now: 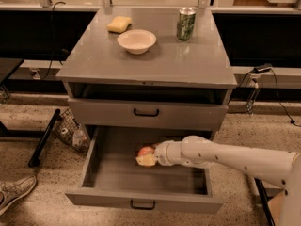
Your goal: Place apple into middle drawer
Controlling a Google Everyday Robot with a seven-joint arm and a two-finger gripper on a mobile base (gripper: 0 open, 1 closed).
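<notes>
The middle drawer (pixel 103 173), the grey cabinet's lowest one with a small black handle (pixel 142 205), stands pulled out. My gripper (pixel 146 157) reaches in from the right on a white arm and sits low inside the drawer, near its middle. It is opening around the apple (pixel 145 151), a reddish-orange round fruit whose top shows just above the yellowish fingers (pixel 146 161). I cannot tell whether the apple touches the drawer floor.
On the cabinet top (pixel 155 60) stand a white bowl (pixel 136 41), a yellow sponge (pixel 119 24) and a green can (pixel 186 24). The drawer above (pixel 146 113) is closed. A wire basket (pixel 70 131) and a shoe (pixel 14 193) are at the left on the floor.
</notes>
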